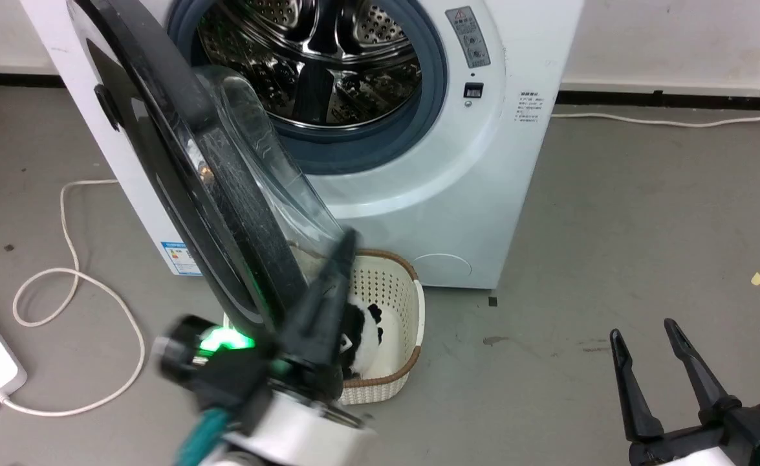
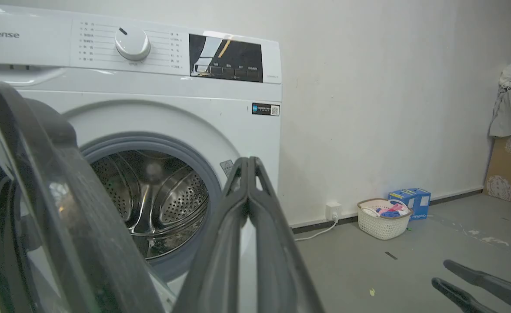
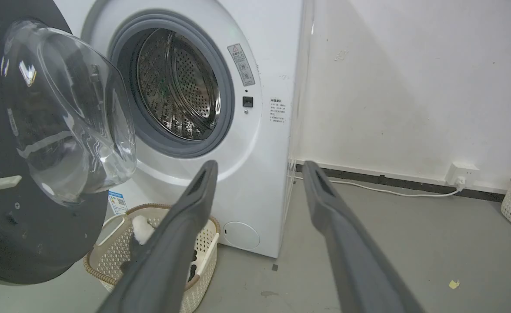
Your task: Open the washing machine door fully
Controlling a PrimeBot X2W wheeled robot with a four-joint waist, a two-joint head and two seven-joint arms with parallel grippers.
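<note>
The door (image 1: 179,168) stands out from the washer (image 1: 431,194), hinged on the side of the washer at the robot's left. It is roughly edge-on to the front, so the drum (image 1: 315,58) is in plain sight. Its glass bowl (image 1: 257,149) bulges toward the opening, and its glossy black face is turned away from it.

The left hand (image 1: 346,249) is the one that matters. Its two fingers are pressed together and hold nothing. It sits low in front of the washer, above the basket (image 1: 392,285), on the bowl side of the door. From that hand the door lies to the left and close. The fingertips look to be right at the lower edge of the bowl, though blur hides whether they actually touch.

The right hand (image 1: 643,331) has its fingers spread and empty. It is well off to the right of the washer's front, far from the door.

I'd say the door is about halfway round. To finish, the left hand should push leftward on the inner face, away from the opening, following the arc about the hinge. The bowl is curved and slick, so the fingertips could slide off it.
</note>
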